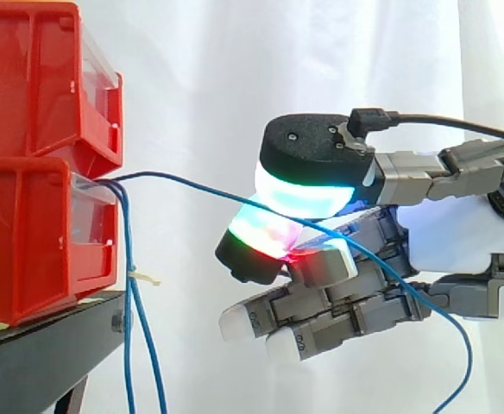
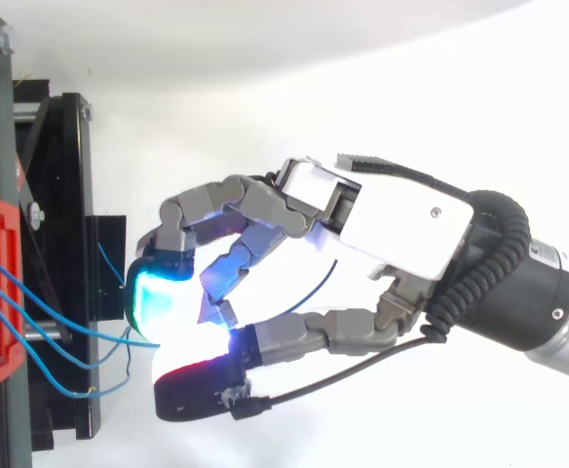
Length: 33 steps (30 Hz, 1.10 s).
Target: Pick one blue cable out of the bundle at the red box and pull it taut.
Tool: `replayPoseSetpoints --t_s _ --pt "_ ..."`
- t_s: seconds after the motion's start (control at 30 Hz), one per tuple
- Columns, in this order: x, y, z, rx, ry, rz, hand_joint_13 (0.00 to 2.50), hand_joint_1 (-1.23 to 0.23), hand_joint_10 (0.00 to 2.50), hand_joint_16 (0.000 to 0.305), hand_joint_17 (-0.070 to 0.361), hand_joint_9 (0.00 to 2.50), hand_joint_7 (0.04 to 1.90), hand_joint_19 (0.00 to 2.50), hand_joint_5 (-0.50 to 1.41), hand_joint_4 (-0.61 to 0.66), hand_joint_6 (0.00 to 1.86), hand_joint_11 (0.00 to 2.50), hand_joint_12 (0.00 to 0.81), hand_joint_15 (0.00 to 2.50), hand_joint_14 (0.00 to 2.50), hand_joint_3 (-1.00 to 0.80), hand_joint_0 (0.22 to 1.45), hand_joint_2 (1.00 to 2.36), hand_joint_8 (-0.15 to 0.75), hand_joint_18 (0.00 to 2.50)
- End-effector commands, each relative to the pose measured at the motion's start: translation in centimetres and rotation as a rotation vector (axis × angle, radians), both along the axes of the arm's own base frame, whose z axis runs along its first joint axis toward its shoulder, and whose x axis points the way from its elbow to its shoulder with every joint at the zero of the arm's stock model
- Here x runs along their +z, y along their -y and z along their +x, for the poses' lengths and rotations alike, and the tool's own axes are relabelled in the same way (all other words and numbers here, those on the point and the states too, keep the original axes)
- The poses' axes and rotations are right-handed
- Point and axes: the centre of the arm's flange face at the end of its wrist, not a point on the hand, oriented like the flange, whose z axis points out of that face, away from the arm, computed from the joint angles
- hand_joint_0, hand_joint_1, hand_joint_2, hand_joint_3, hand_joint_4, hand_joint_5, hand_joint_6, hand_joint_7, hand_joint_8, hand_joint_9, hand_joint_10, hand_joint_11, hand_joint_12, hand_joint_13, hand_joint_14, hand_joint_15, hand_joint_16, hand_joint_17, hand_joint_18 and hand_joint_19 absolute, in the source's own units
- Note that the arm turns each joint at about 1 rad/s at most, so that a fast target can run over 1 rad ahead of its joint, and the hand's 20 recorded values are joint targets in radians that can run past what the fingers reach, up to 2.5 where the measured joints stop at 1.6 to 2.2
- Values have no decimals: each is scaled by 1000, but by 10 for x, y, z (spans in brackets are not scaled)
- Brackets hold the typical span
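"So, how far along are you?"

"I have the hand (image 1: 459, 233) closed on one blue cable (image 1: 192, 185), pinched between the thumb and finger pads (image 1: 299, 194), a little way out from the red box (image 1: 28, 241). The rest of the bundle (image 1: 129, 302) hangs down beside the box."

"Taut yet?"

"Not quite, I judge. The run from box to hand slopes with a slight bow, and the far end sags below the hand. The picking is done; the pull is left."
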Motion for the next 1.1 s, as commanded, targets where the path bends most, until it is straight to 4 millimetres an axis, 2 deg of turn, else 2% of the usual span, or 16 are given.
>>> replayPoseSetpoints --t_s 0.0,0.1,0.17,0.43,0.67,0.8,0.97,1.07 --pt "1 0 0 0 2 1 543 -946 16 50 112 1088 1255 341 -137 178 850 1303 357 330 13 -318 683 1014 305 515" --pt "0 0 0 0 1 2 543 -914 17 50 112 1092 1222 361 -140 176 858 1302 360 330 13 -334 666 1012 299 511" --pt "0 0 0 0 0 1 540 -850 17 49 111 1097 1114 371 -140 170 866 1293 359 338 13 -383 624 1009 303 502" --pt "-1 0 -1 -11 -4 -1 538 -746 15 53 118 1113 1100 386 -141 149 850 1301 375 346 13 -500 527 1000 324 495" --pt "-1 0 -1 -14 -4 -1 547 -803 13 56 127 1117 1087 374 -140 158 852 1291 393 343 13 -500 473 1000 342 504" --pt "-1 -1 -1 -12 -3 1 547 -822 13 57 128 1111 1084 373 -141 158 853 1288 395 342 12 -500 467 1000 345 505" --pt "-1 -1 -1 -12 -3 1 535 -820 16 51 114 1107 1126 397 -141 135 859 1314 366 342 15 -500 572 1000 311 470" --pt "-1 -1 -1 -12 -3 1 540 -823 16 50 112 1109 1143 391 -140 135 863 1325 361 349 15 -397 610 1008 307 473"
